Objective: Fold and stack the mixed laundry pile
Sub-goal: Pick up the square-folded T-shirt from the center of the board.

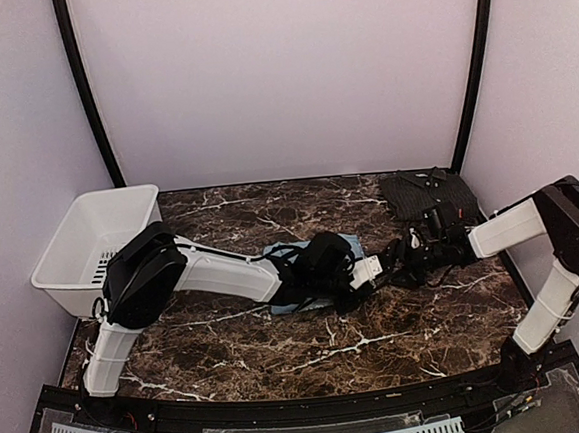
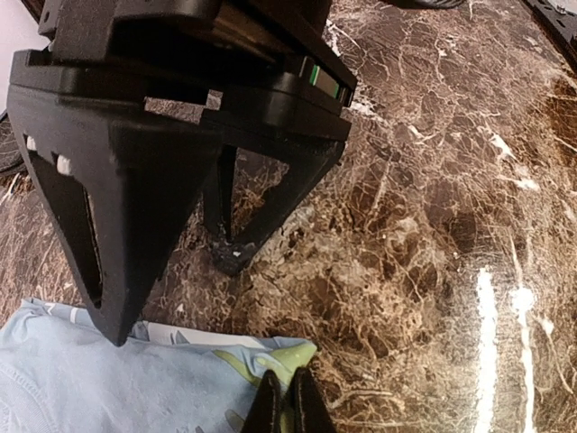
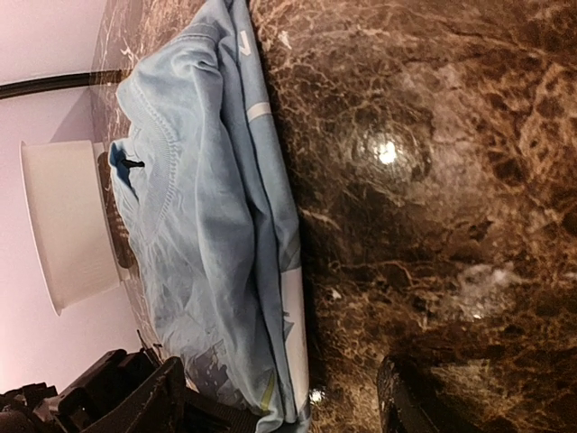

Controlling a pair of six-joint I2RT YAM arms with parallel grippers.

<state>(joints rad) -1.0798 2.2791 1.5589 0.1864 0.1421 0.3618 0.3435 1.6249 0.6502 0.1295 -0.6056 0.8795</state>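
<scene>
**Op:** Tool status?

**Eng:** Near side first. Your left tool (image 2: 288,392) is clenched, tips pressed together. It sits right at a corner of the light blue T-shirt (image 3: 207,225), by the yellow-green print. Your wrist view doesn't show whether any cloth is caught between the tips, so I can't tell.

**Op:** And the right one?

**Eng:** Your right tool (image 2: 171,299) is released, jaws wide, and faces the left tool nose to nose. One finger tip is over the T-shirt's edge and the other is over bare marble. That edge runs between the jaws, unpinched.

**Op:** Where's the T-shirt on the worktop?

**Eng:** It's in the middle of the worktop (image 1: 280,353), bunched in loose layers rather than spread out. The collar end is on the side toward the white bin (image 1: 71,244). From overhead, your left arm lies across most of it, so you only see blue at the edges. Both tools meet just off its right side.

**Op:** And the other garment?

**Eng:** The black shirt (image 1: 428,196) is further back, lying flat in the far right corner of the worktop near the back wall. It's apart from the T-shirt and neither tool touches it. Your right forearm runs just in front of it.

**Op:** And the bin?

**Eng:** It's at the far left edge, upright, well apart from both garments.
</scene>
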